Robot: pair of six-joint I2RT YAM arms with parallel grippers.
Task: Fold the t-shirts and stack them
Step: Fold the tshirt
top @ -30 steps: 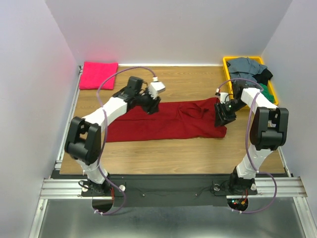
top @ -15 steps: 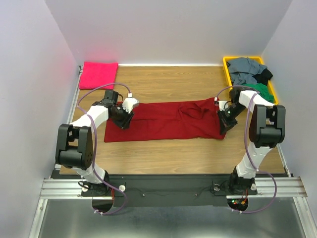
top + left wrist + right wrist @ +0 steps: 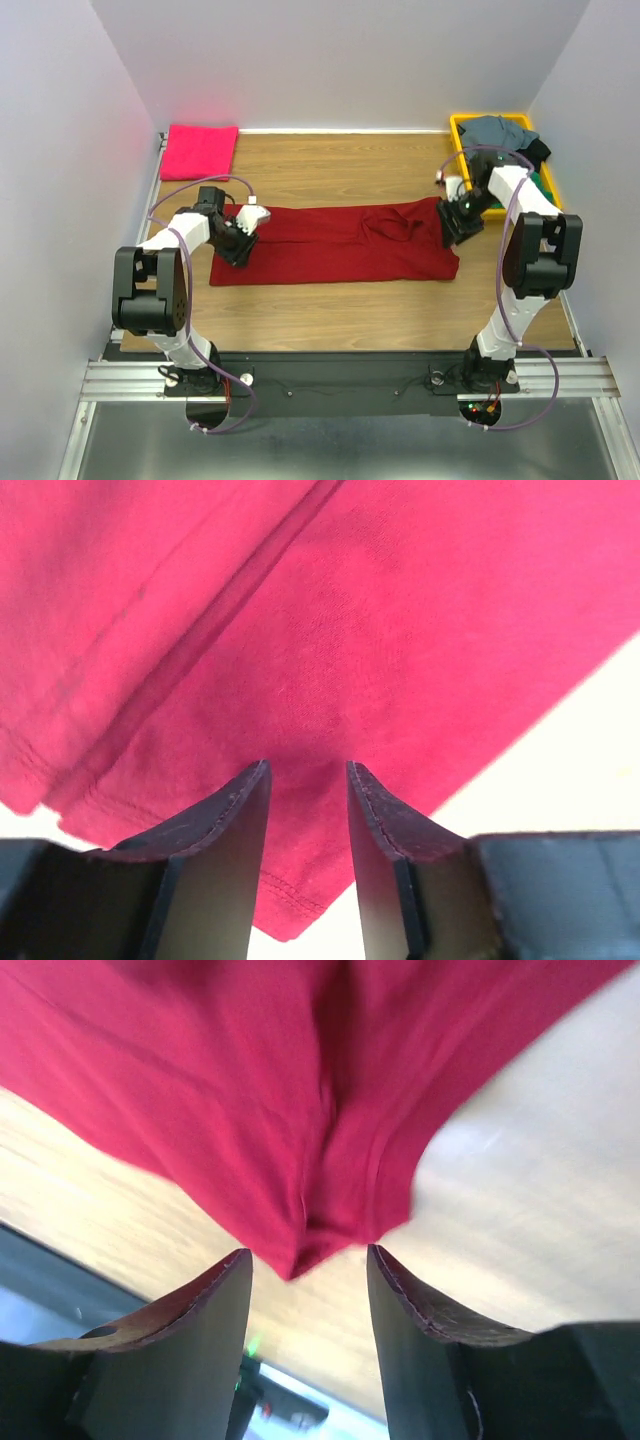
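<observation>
Left wrist view: left claw half-open astride red shirt hem; right wrist view: right claw parted above it; shallow pinch could slip off.

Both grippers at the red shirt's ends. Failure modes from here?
Right gripper stands open above a narrow fold tip at the edge of the red shirt; closing may catch one layer or slip off.
Left gripper is open over a hem corner; uneven grabs would likely skew the fold.
</observation>
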